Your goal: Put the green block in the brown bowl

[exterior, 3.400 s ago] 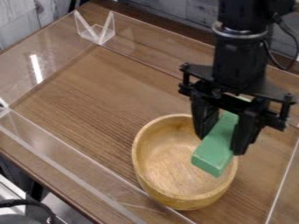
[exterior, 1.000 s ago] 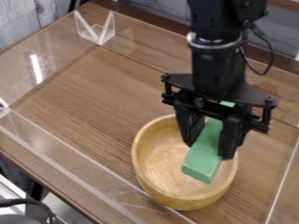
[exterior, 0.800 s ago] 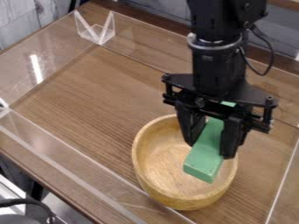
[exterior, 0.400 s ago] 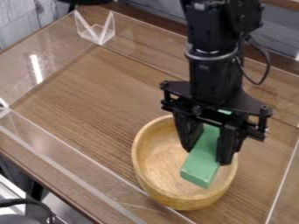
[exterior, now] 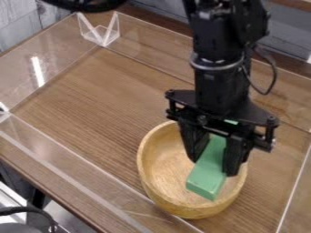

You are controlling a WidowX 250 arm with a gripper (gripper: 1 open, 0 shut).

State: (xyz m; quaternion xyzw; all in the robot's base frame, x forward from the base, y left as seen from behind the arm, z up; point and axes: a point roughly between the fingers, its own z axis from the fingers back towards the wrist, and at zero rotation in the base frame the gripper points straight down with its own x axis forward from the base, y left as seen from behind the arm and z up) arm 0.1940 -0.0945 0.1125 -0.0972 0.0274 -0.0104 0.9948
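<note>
The brown bowl (exterior: pixel 165 173) sits on the wooden table near the front right. My black gripper (exterior: pixel 216 157) points down into the bowl, shut on the green block (exterior: pixel 214 175). The block hangs tilted, its lower end down inside the bowl's hollow, close to the bottom; whether it touches the wood I cannot tell. Its upper end is hidden between the fingers.
A clear plastic wall (exterior: pixel 49 146) rims the table on the left and front. A small clear stand (exterior: pixel 100 27) sits at the back left. Open wood grain surface (exterior: pixel 109 91) lies left of the bowl.
The gripper with the green block has shifted left and sunk a little deeper into the bowl. It has stayed shut on the block.
</note>
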